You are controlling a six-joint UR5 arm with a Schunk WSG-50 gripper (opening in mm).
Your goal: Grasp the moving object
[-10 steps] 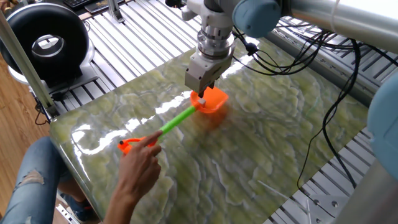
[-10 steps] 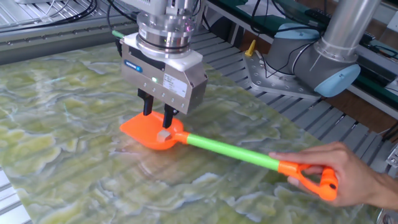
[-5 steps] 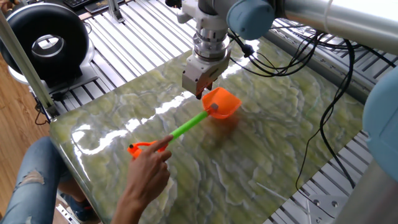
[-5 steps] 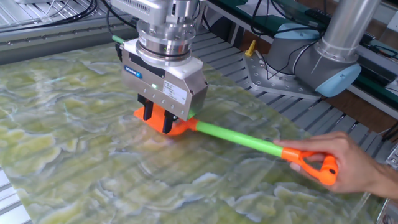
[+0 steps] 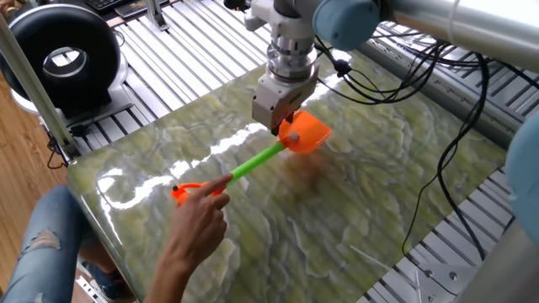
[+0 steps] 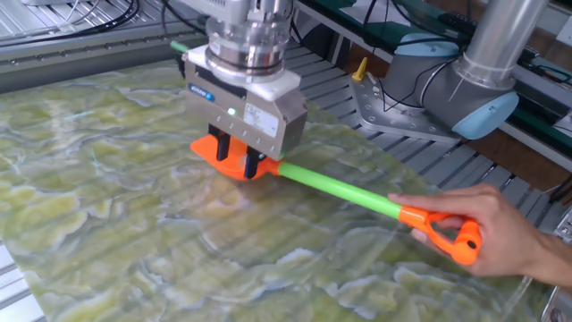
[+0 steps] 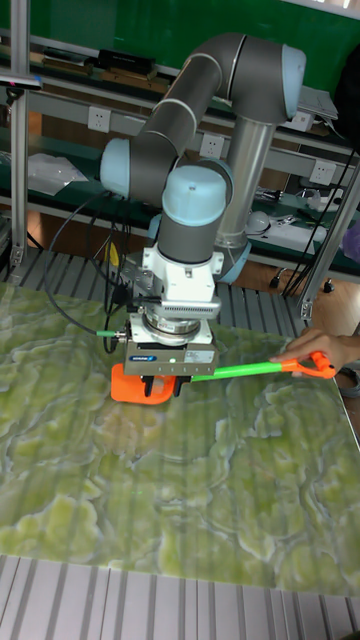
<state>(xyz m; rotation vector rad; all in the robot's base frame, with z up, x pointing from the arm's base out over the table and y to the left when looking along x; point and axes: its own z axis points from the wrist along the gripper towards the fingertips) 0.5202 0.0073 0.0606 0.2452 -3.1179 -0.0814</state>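
Observation:
The moving object is a toy shovel held above the green marbled table [image 5: 362, 210]. Its orange scoop [image 5: 310, 135] [image 6: 214, 148] [image 7: 126, 383] sits under my gripper. The green shaft [image 5: 257, 160] [image 6: 340, 190] [image 7: 240, 373] leads to an orange loop end [image 6: 449, 238] [image 5: 185, 193] [image 7: 312, 364], which a person's hand [image 6: 509, 243] [image 5: 198, 220] holds. My gripper [image 6: 238, 166] [image 5: 283, 133] [image 7: 164, 390] is open and low. Its fingers [image 6: 253, 165] straddle the scoop's rear where the shaft joins. Whether they touch the plastic I cannot tell.
The person's arm and jeans-clad knee [image 5: 59, 231] are at the table's near left edge. A black round device [image 5: 61, 59] stands on the slatted frame beyond it. Cables [image 5: 438, 126] trail over the right side. The arm's base [image 6: 465, 80] rises behind the table.
The hand has moved the shovel, shifting the scoop a little to the right. My gripper has barely moved and now stands over the scoop's rear with the fingers down around it.

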